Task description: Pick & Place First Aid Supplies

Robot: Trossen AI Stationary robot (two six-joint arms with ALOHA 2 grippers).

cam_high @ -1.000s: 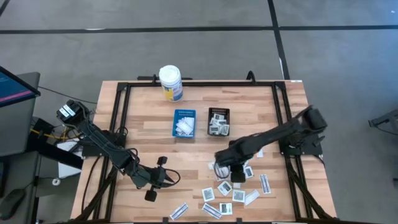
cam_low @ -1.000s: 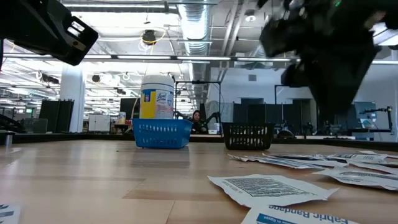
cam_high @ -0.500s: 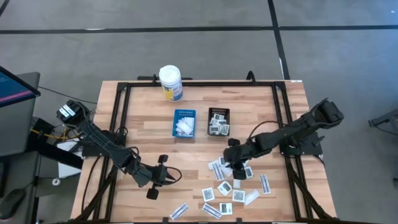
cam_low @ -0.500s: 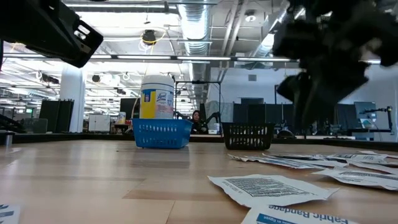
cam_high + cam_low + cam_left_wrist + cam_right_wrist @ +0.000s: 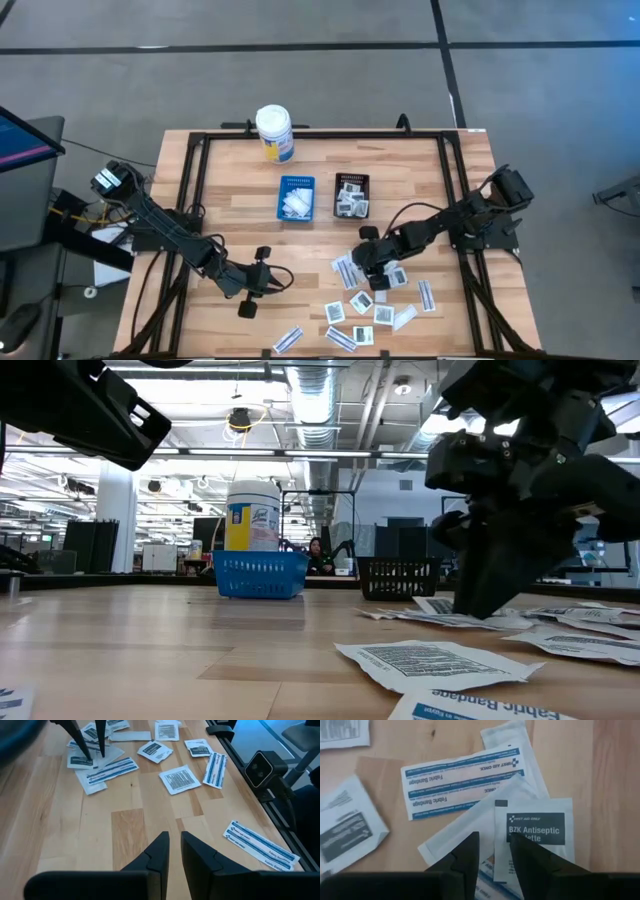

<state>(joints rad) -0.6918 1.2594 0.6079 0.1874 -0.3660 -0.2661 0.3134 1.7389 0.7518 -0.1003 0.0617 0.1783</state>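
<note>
Right gripper (image 5: 372, 272), lowered onto the packets (image 5: 360, 300) since a moment ago, jaws narrowly open, nothing gripped; pick imminent; left gripper (image 5: 252, 290) likewise empty.

table (image 5: 230, 200): pale wood planks, smooth, satin | frame (image 5: 320, 133): black metal, matt | packets (image 5: 462, 780): white paper, matt, lightly creased, blue or dark print | bottle (image 5: 274, 133): white plastic, glossy yellow label | 2 trays (image 5: 260, 574): perforated plastic, blue and black | right gripper (image 5: 494, 851) fingers: dark matt plastic
</note>
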